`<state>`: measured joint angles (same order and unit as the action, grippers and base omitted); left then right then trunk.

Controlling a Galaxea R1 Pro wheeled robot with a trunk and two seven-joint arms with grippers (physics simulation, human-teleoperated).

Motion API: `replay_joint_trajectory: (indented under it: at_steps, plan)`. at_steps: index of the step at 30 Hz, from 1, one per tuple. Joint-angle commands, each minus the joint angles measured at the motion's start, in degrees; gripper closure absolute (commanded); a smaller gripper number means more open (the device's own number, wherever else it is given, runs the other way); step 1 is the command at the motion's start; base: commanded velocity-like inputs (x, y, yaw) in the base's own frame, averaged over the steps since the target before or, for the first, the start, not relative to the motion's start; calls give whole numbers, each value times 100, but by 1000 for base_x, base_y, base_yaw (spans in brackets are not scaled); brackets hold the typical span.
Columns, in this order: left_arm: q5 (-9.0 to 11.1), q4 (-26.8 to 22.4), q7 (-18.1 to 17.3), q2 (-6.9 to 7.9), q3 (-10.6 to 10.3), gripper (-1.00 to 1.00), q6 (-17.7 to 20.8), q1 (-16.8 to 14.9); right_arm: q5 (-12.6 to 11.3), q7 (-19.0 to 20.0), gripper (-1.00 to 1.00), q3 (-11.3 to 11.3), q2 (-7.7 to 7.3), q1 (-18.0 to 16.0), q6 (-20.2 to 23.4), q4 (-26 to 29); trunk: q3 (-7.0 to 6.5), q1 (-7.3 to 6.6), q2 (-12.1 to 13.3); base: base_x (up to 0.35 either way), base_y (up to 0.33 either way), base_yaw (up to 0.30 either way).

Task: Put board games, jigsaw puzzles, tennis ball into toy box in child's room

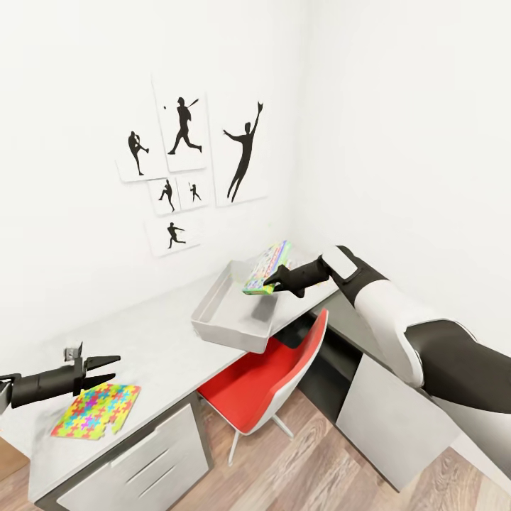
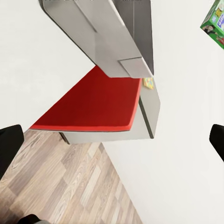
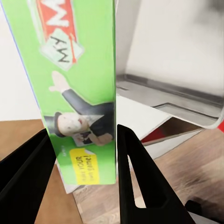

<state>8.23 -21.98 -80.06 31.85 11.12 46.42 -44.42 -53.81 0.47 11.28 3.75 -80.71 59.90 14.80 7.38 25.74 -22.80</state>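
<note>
Right gripper holds a board game over the toy box; left gripper waits open beside a jigsaw puzzle.

Nearest, the left gripper (image 1: 99, 370) hovers with its fingers spread and empty just above the jigsaw puzzle (image 1: 96, 410), which lies flat close to the table's (image 1: 152, 341) front edge. Bare tabletop runs from there to the toy box (image 1: 234, 312), whose near corner juts past the table edge above the red chair (image 1: 266, 380). Over the box's far rim, the right gripper (image 1: 273, 284) is clamped on a tilted board game (image 1: 267, 266), near the white corner walls.
</note>
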Motion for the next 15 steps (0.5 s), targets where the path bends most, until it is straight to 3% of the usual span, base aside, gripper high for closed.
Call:
replay_joint_trajectory:
  at_steps: [1,15]
  plan:
    - [3,1,-16,-1,4,-100,60,-5,-15,5,100,36,-4,-6,10,4,13,4,-12,96,-42,0]
    - [11,1,-18,-60,12,-100,60,2,-7,5,100,40,40,-6,10,23,13,4,-12,52,-45,5]
